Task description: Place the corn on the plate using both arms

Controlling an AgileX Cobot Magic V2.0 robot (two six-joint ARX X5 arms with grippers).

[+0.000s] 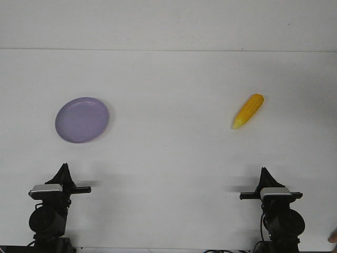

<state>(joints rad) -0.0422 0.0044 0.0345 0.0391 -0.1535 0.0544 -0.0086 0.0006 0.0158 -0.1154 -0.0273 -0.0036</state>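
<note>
The yellow-orange corn (248,111) lies on the white table at the right, its paler tip pointing toward the near left. The empty lavender plate (81,119) sits at the left. My left gripper (64,168) rests low at the near left, just in front of the plate and apart from it. My right gripper (263,172) rests low at the near right, in front of the corn and well short of it. Each gripper's fingers meet in a point and hold nothing.
The white table (168,158) runs back to a pale wall edge at the far side. A small skin-coloured object (333,238) shows at the right border near the front.
</note>
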